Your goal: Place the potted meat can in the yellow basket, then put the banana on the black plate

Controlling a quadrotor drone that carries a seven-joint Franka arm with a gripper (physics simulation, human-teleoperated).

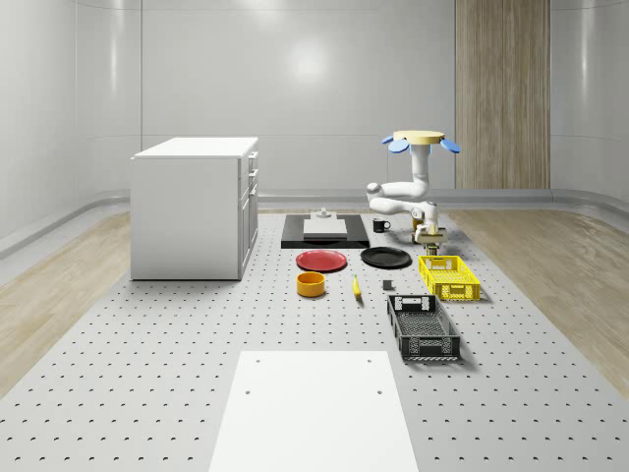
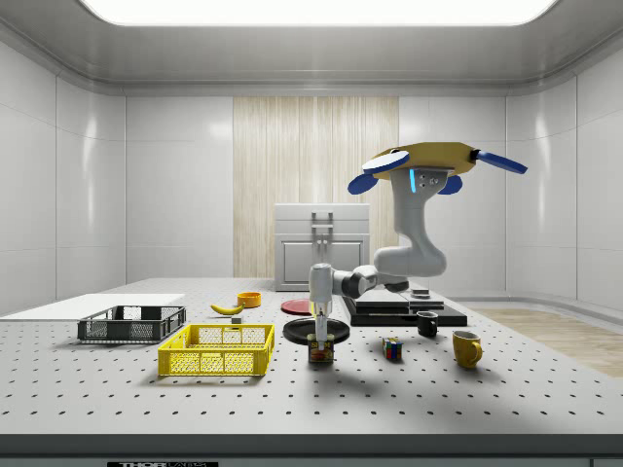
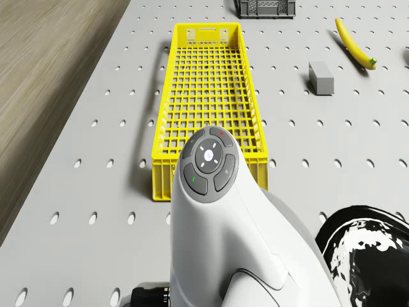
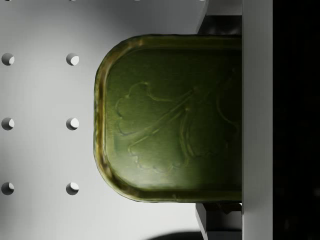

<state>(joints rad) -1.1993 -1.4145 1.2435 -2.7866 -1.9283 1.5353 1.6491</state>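
Observation:
The potted meat can (image 2: 320, 354), its green lid (image 4: 170, 117) facing the wrist camera, stands on the table just beside the yellow basket (image 2: 218, 350) (image 1: 449, 276) (image 3: 208, 96). My gripper (image 2: 320, 339) (image 1: 428, 236) (image 4: 220, 119) points straight down over the can, with a finger (image 4: 220, 24) pressed against each long side. The drone (image 1: 420, 143) (image 2: 428, 161) hovers behind the basket's far end. The banana (image 1: 356, 286) (image 2: 228, 308) (image 3: 354, 43) lies on the table, apart from the black plate (image 1: 385, 258) (image 2: 297, 332) (image 3: 364, 243).
A black basket (image 1: 423, 327) stands in front of the yellow one. A small grey block (image 3: 321, 78) lies near the banana. A red plate (image 1: 322, 261), an orange bowl (image 1: 311, 284), a dark mug (image 1: 380, 225) and a white cabinet (image 1: 195, 206) stand further left.

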